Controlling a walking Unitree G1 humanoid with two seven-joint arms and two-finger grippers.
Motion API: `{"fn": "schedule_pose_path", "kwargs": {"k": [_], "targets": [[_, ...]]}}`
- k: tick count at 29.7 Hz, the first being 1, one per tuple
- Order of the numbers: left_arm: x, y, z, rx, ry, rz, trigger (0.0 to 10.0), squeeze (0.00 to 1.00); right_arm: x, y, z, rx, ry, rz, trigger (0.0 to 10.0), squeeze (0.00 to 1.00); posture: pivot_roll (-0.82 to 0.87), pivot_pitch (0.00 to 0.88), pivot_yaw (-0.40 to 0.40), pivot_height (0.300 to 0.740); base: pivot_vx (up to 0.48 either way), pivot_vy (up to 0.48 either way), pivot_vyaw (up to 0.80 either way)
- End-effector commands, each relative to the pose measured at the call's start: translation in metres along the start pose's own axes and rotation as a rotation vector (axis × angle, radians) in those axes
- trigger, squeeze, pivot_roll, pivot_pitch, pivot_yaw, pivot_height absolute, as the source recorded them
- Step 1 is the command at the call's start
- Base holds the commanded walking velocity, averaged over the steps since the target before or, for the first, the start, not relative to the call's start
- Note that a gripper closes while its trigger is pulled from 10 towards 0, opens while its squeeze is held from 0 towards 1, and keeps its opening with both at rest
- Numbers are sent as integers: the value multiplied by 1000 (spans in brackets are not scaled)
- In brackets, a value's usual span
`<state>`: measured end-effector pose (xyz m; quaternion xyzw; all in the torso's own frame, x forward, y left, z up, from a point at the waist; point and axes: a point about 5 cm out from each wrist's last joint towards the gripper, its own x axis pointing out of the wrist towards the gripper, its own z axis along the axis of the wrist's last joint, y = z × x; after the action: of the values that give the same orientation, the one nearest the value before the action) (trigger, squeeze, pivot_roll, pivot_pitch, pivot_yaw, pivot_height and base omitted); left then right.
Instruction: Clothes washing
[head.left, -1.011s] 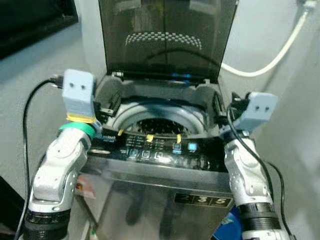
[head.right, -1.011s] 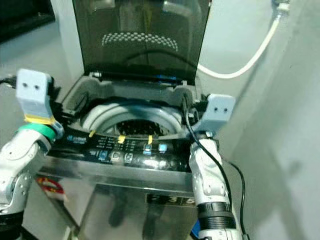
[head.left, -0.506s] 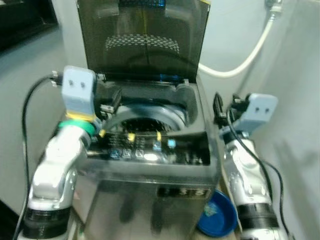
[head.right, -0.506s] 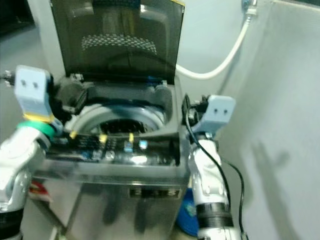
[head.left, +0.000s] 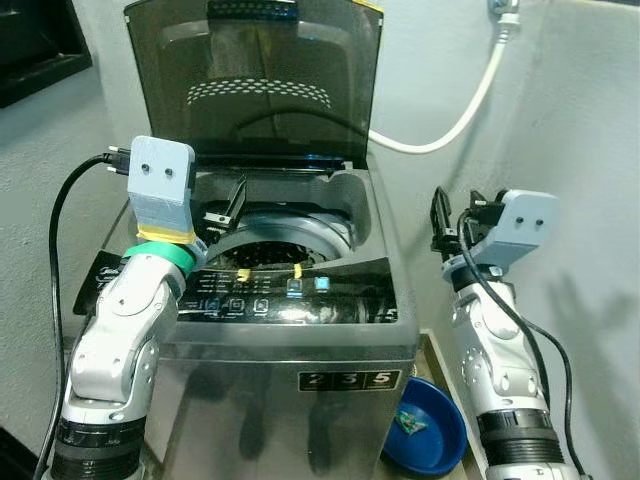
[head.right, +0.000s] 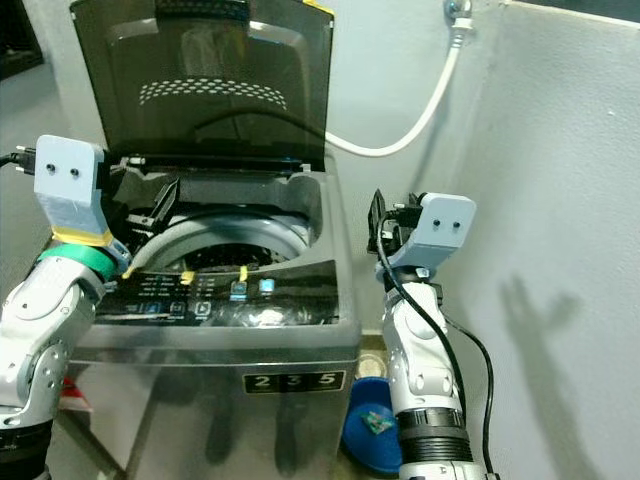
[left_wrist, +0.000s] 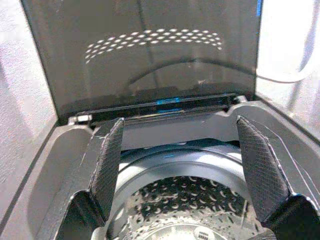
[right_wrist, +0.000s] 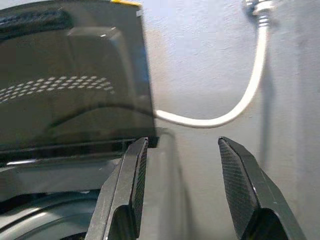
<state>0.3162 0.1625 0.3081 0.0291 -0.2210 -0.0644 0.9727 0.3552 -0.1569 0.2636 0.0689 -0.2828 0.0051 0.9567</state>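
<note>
While the washing machine (head.left: 290, 330) stands with its lid (head.left: 255, 80) up, the left gripper (left_wrist: 180, 165) and right gripper (right_wrist: 182, 185) hang open, holding nothing.

**Right arm cleared the washer rim**

Camera pulled back and rose; whole lid (head.left: 255, 85) came into view. Right end effector (head.left: 441, 228) moved off the washing machine (head.left: 290, 340) rim to hang beside its right wall. Blue basin (head.left: 428, 436) on the floor came into fuller view. Left end effector (head.left: 228, 205) shifted inward over the drum (left_wrist: 185, 197).
</note>
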Motion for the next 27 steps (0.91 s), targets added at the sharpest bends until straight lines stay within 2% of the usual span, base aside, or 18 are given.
{"fn": "schedule_pose_path", "kwargs": {"k": [1,16,19,21,23,24,27], "targets": [[0,1,-1,12,4,5,10000,0,-2,-1,-2,0,11,-4,10000,0,34,92,29,740,0,0,0],[-1,-1,-4,6,10,6,10000,0,-4,2,-5,-19,22,23,10000,0,32,93,26,740,0,0,0],[-10,-7,-11,-24,50,-56,10000,0,-9,12,-6,-85,18,104,10000,0,35,85,14,740,0,0,0],[-19,-13,-15,-28,86,-123,10000,0,-11,9,-5,-84,25,103,10000,0,41,80,7,740,0,0,0],[-21,-15,-15,-26,93,-136,10000,0,-12,8,-5,-82,27,101,10000,0,41,80,7,740,0,0,0],[-24,-17,-15,14,90,-156,10000,0,-13,3,-9,-38,60,84,10000,0,43,77,3,740,0,0,0],[-29,-21,-13,42,85,-163,10000,0,-18,-4,-18,7,124,95,10000,0,50,70,-3,740,0,0,0]]}}
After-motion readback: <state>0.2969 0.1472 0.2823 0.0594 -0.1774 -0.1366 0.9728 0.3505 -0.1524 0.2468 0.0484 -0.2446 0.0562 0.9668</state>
